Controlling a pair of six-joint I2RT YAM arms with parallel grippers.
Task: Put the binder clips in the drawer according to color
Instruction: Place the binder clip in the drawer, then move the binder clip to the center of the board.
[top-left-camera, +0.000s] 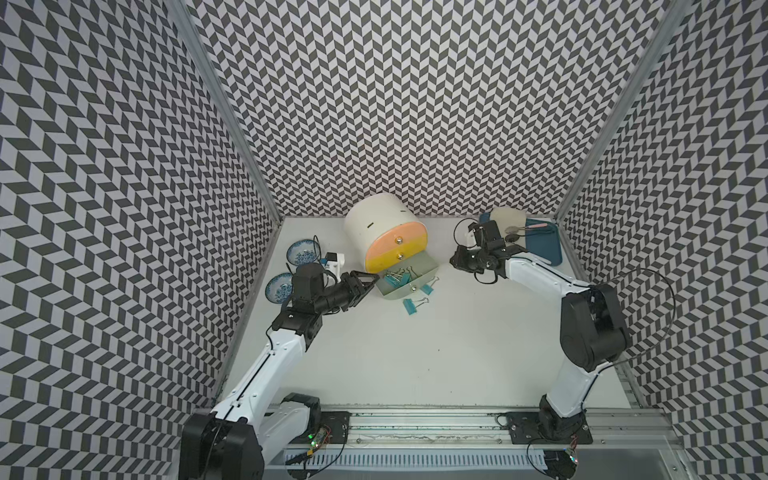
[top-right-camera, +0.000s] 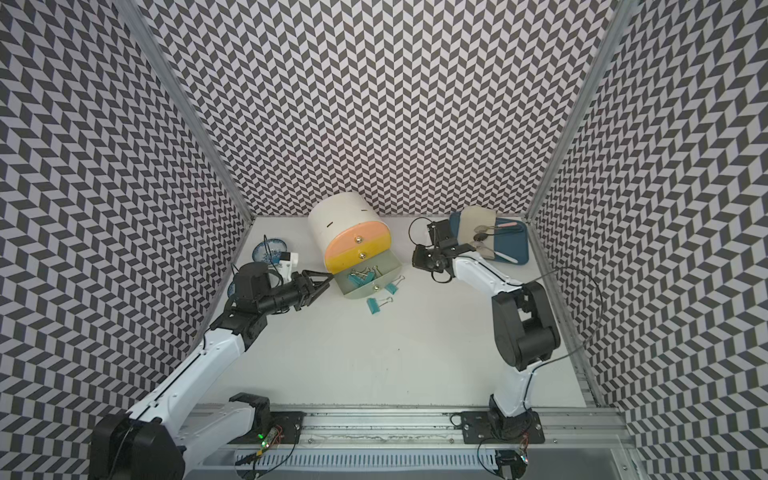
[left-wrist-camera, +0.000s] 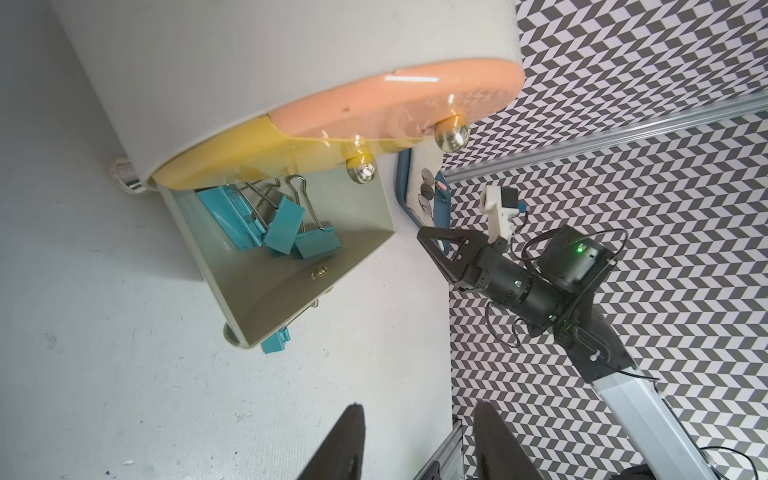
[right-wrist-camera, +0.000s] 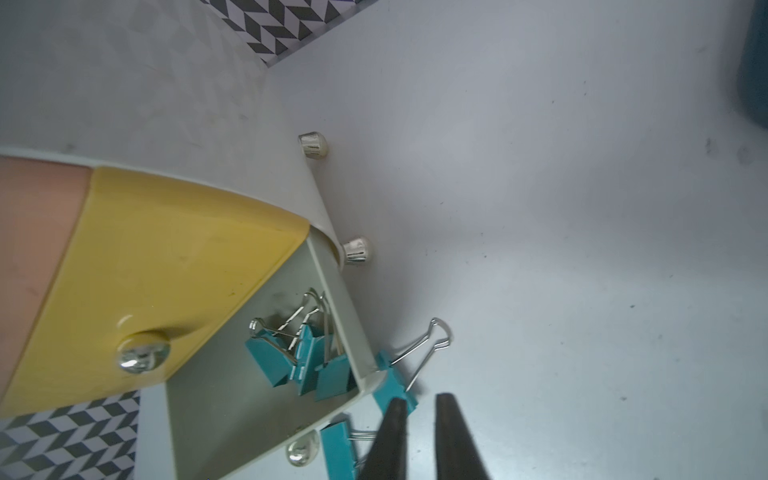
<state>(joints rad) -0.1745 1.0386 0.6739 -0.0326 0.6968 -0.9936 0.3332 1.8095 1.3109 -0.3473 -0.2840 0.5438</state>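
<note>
The cream drawer cabinet (top-left-camera: 374, 224) stands at the back middle, its pink and yellow fronts closed and its grey-green bottom drawer (top-left-camera: 422, 266) pulled out. Several teal binder clips (top-left-camera: 397, 277) (left-wrist-camera: 286, 228) lie inside it. Two more teal clips rest on the table before it, one (top-left-camera: 428, 287) (right-wrist-camera: 392, 386) at its corner and one (top-left-camera: 411, 306) nearer the front. My left gripper (top-left-camera: 376, 277) (left-wrist-camera: 419, 409) hovers open and empty beside the drawer's left side. My right gripper (top-left-camera: 454, 261) (right-wrist-camera: 422, 399) sits right of the drawer, fingers drawn close, nothing between them.
Two blue-patterned bowls (top-left-camera: 303, 251) (top-left-camera: 279, 287) lie at the left wall behind my left arm. A blue tray (top-left-camera: 544, 249) with spoons sits in the back right corner behind my right arm. Patterned walls close in three sides.
</note>
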